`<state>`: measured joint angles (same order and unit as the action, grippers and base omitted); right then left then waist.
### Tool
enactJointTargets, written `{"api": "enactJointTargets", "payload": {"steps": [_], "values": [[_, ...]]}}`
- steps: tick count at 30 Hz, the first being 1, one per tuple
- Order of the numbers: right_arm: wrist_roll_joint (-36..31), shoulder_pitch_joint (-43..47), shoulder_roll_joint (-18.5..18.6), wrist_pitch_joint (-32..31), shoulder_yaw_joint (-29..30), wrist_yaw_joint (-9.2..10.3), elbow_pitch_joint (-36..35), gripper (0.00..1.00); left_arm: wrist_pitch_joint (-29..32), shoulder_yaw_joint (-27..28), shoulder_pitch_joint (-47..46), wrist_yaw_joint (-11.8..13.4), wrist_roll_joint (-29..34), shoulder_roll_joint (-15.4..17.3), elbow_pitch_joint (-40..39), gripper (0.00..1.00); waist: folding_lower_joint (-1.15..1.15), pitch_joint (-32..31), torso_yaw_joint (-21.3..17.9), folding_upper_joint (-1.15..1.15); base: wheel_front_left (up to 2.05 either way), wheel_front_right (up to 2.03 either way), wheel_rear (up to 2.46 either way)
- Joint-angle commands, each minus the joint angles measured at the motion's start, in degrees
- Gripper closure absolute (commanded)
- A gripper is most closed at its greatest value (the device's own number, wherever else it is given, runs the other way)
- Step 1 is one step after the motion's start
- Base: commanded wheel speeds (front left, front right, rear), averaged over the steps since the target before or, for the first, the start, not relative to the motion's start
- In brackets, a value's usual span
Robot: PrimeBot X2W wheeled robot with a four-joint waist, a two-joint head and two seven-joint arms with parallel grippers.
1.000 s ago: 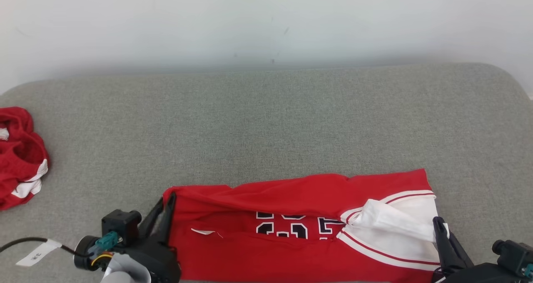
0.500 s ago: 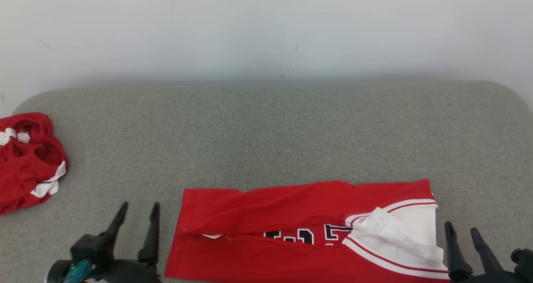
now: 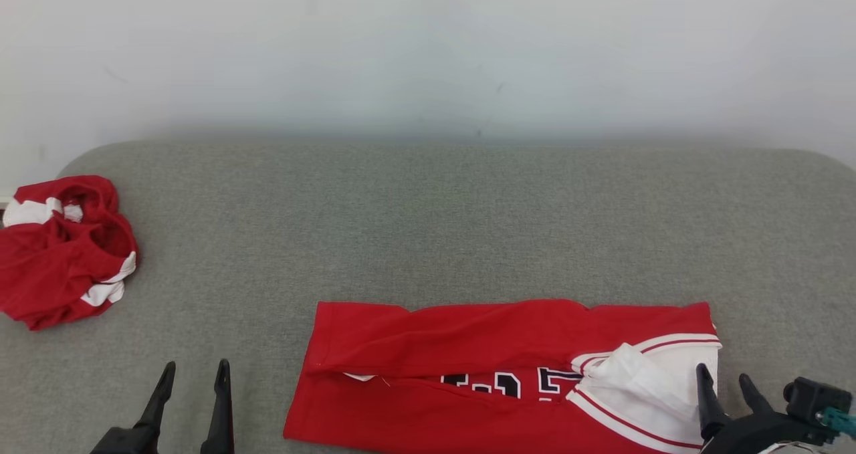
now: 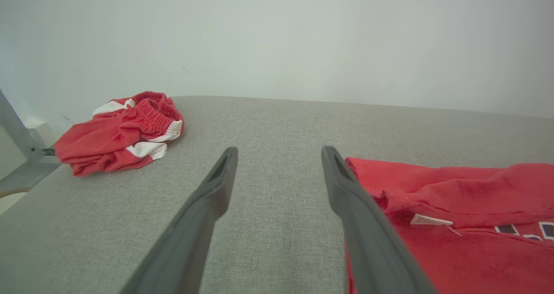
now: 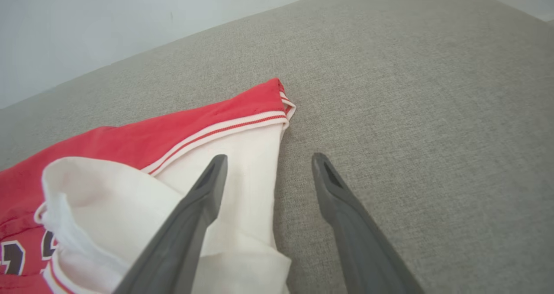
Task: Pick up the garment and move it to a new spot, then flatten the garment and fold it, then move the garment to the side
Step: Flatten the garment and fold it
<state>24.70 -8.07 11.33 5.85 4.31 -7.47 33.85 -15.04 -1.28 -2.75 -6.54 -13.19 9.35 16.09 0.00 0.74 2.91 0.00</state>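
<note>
**Inspector:** Firstly, where did the garment (image 3: 508,367) lie?

**Assistant:** On the padded surface (image 3: 428,227), at the lower centre and lower right of the head view. It was red and folded into a long band, and the bottom of the frame cut off its near edge. Dark numerals (image 3: 495,384) with white outlines showed partly below the upper fold. A white panel (image 3: 659,380) with red striping lay rumpled at its right end.

**Inspector:** The left gripper (image 3: 196,366)?

**Assistant:** It was at the lower left of the head view with its fingers pointing up the frame. The jaws were spread and gripped nothing. It stood just left of the garment's left edge. In the left wrist view one finger overlapped the cloth's corner, and I could not tell whether they touched.

**Inspector:** The right gripper (image 3: 722,374)?

**Assistant:** It was in the lower right corner, jaws likewise spread, holding nothing. In the right wrist view one finger stood over the white panel and the other over bare surface. I could not tell whether it touched the cloth.

**Inspector:** Anything further?

**Assistant:** A crumpled red-and-white bundle (image 3: 63,253) lay at the left edge of the head view, well apart from the garment. A pale wall (image 3: 428,53) rose behind the surface.
</note>
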Motion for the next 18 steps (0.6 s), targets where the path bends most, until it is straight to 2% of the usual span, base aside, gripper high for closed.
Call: {"api": "enactJointTargets", "payload": {"steps": [1, 10, 17, 18], "values": [[-0.44, -1.0, -0.14, -0.16, -0.3, -0.03, 1.68, 0.0, -0.11, 0.63, 1.14, -0.05, 0.54, -0.52, -0.06, 0.0, 0.0, -0.49, 0.64, 0.0, 0.0, 0.0, 0.0], [-0.52, -7.43, -0.69, -1.5, -2.77, -0.03, 16.75, 0.0, -0.11, 1.74, 2.21, -0.77, 3.21, -1.9, 0.38, 0.0, 0.0, -0.84, 2.45, 0.0, 0.0, 0.0, 0.0], [2.11, -9.08, -1.91, -1.46, -6.31, -0.1, 22.44, 0.0, -0.11, 0.9, 3.06, -1.0, 4.84, -1.46, 0.44, 0.0, 0.0, -1.21, 2.93, 0.0, 0.0, 0.0, 0.0], [2.65, -9.34, -2.01, -1.37, -6.82, -0.1, 22.77, 0.55, -0.11, 0.94, 3.17, -0.87, 4.81, -1.62, 0.3, 0.0, 0.0, -1.24, 2.91, 0.0, 0.0, 0.0, 0.0]]}}
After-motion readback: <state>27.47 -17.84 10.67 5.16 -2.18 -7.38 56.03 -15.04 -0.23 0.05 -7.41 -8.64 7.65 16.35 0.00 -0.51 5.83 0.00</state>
